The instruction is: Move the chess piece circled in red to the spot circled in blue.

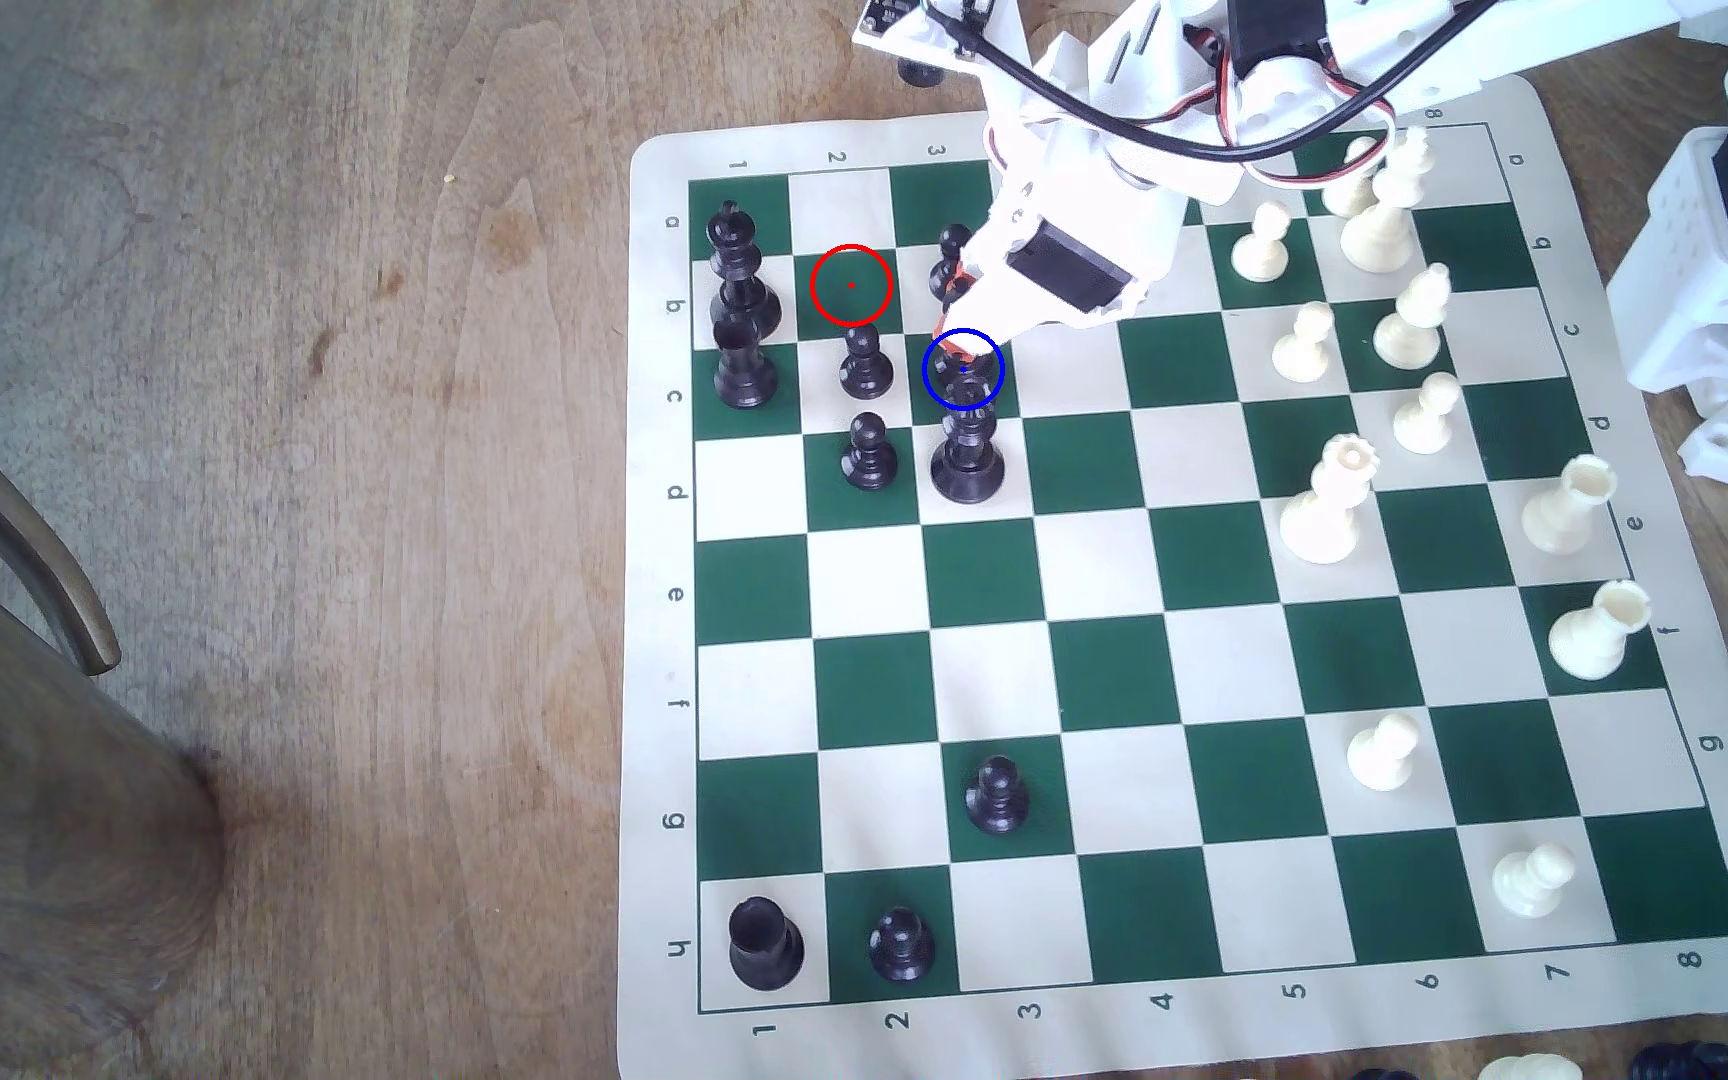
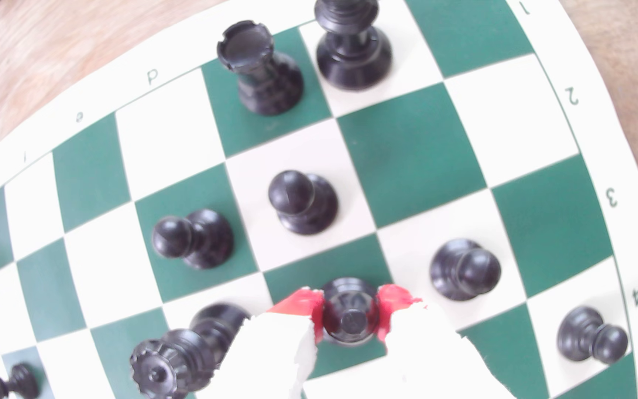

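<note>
The black bishop [image 1: 964,382] stands inside the blue ring [image 1: 1001,363] on a dark green square [image 2: 298,274] of the chessboard [image 1: 1255,665]. My gripper [image 1: 951,324] reaches down from the white arm onto it. In the wrist view the red-tipped fingers [image 2: 304,303] press against both sides of the bishop [image 2: 350,318], so the gripper [image 2: 350,297] is shut on it. I cannot tell whether its base touches the board. The red ring [image 1: 851,285] marks a green square with no piece on it.
The black queen [image 1: 967,457] stands right beside the bishop, one square nearer the camera in the exterior view. Black pawns [image 1: 865,363] [image 1: 868,452] [image 1: 951,260] stand close around, with a king [image 1: 740,270] and rook [image 1: 744,363] further left. White pieces [image 1: 1322,509] fill the board's right side.
</note>
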Controlling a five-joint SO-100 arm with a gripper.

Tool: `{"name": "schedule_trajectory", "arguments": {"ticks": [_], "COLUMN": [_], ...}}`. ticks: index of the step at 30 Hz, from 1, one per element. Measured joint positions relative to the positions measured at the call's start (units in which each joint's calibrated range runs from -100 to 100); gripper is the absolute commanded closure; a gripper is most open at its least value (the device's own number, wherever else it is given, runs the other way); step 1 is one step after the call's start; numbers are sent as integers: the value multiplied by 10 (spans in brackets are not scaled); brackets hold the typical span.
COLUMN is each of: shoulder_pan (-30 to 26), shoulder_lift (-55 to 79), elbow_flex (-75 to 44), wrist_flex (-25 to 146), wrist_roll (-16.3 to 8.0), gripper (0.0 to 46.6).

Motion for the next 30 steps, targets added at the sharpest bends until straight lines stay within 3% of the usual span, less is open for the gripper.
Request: {"name": "schedule_trajectory", "arguments": {"ticks": [4,13,17,20,24,30], "shoulder_pan": [-3,7,11,13,12,6], "shoulder_lift": [-1,-31,-54,-78,-116,-284], "elbow_flex": [52,66,66,56,29,36], "wrist_flex": [-51,-64,-51,-17,40,109], "wrist_roll": [-5,-9,-9,-7,6,21], "gripper": [293,292,306,356,362,372]}}
